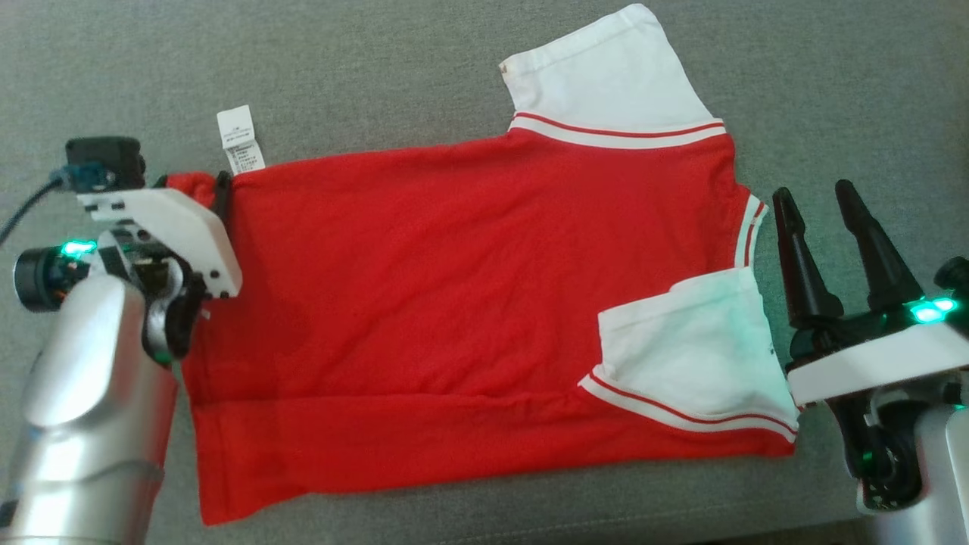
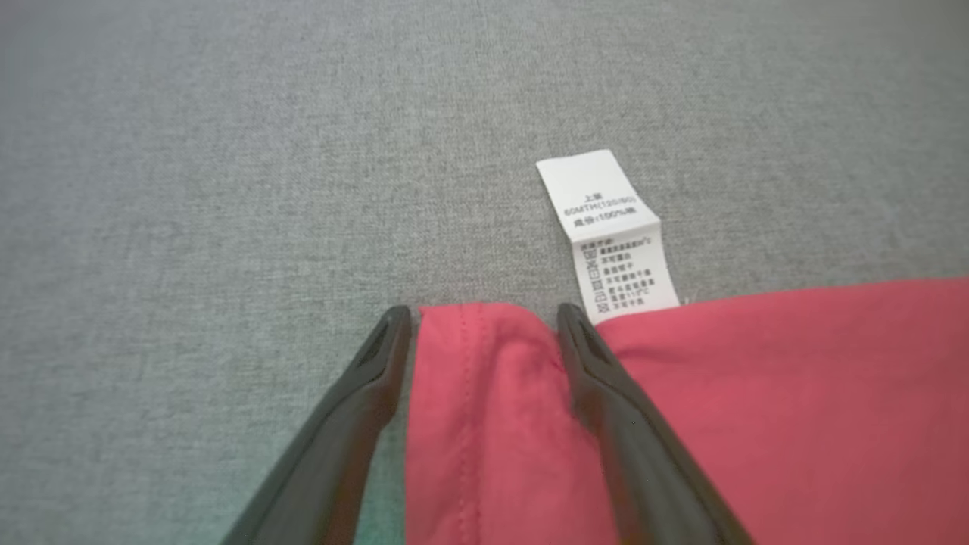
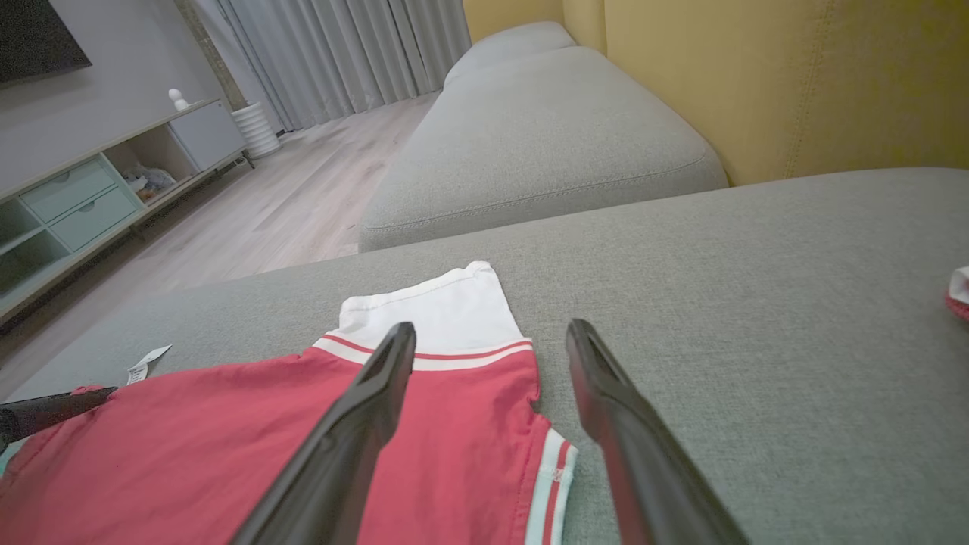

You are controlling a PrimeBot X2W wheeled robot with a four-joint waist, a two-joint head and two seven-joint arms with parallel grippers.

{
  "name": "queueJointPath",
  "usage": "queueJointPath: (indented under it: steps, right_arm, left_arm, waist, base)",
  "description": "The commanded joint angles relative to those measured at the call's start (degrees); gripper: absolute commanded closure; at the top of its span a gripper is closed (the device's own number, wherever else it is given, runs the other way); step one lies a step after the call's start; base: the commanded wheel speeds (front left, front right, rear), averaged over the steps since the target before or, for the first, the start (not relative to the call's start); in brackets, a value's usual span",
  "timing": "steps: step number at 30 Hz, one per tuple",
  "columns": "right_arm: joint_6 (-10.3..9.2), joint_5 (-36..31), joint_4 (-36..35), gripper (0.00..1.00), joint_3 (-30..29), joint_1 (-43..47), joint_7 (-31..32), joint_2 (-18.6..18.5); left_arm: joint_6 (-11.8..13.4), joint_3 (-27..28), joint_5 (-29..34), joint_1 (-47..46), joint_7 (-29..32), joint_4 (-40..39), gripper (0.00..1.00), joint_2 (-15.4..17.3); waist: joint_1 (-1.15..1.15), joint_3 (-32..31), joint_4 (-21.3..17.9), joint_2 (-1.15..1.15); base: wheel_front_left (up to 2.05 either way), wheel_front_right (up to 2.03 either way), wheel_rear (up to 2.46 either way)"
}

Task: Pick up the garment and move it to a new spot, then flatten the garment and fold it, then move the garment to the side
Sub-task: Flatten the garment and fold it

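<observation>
The garment [image 1: 469, 288] is a red T-shirt with white, red-striped sleeves, spread flat on a grey sofa cushion [image 1: 378, 68], with one sleeve folded in over the body. Its white care label [image 2: 606, 235] pokes out past the far edge. My left gripper [image 2: 484, 314] is open at the shirt's far left hem corner [image 2: 477, 393], and the red fabric lies between its two fingers. In the head view my left gripper [image 1: 193, 185] sits mostly under its wrist. My right gripper [image 1: 812, 191] is open and empty over bare cushion, just right of the collar. In the right wrist view its fingertips [image 3: 492, 329] frame the far sleeve [image 3: 439, 303].
A yellow backrest [image 3: 757, 76] rises behind the cushion. A second grey cushion [image 3: 545, 144] lies beyond it. Wooden floor [image 3: 288, 197], a low cabinet [image 3: 83, 197] and curtains are to the left. A small red-and-white item [image 3: 960, 291] shows at the far right edge.
</observation>
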Motion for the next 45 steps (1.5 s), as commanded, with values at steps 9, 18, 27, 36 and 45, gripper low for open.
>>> queueJointPath:
  steps: [9, 18, 27, 36, 45]
  right_arm:
    - [-0.04, 0.87, 0.18, 0.0, -0.51, -3.1, 0.09, -2.29]
    - [-0.04, 4.25, 11.45, 0.0, 0.82, -15.15, -0.26, -7.02]
    - [-0.04, 10.09, 29.94, 0.0, 8.84, -32.68, 2.99, -12.66]
    - [-0.04, 14.4, 43.21, 0.0, 18.03, -43.45, 10.45, -16.25]
    - [-0.04, 19.93, 50.64, 1.0, 23.99, -48.31, 17.96, -16.49]
  left_arm:
    - [-1.62, -0.09, -2.27, 1.69, 8.31, -5.84, 1.0, 1.88]
    - [0.59, -0.82, 0.37, 0.72, 3.09, -11.43, 1.0, 1.53]
    - [0.06, -4.73, 1.55, -4.0, 0.94, -11.28, 1.0, -2.89]
    - [-1.2, -5.7, 0.01, -6.18, -2.02, -7.02, 1.0, -6.1]
    - [-2.25, -5.55, -1.63, -6.4, -4.44, -3.05, 1.0, -7.05]
  waist:
    - [0.0, -0.53, 1.14, 0.0]
    - [0.0, 0.54, 2.78, 0.0]
    - [0.0, 5.08, 8.36, 0.0]
    - [0.0, 7.01, 11.88, 0.0]
    - [0.0, 5.97, 12.41, 0.0]
  base:
    - [0.0, 0.0, 0.0]
    - [0.0, 0.0, 0.0]
    - [0.0, 0.0, 0.0]
    - [0.0, 0.0, 0.0]
    - [0.0, 0.0, 0.0]
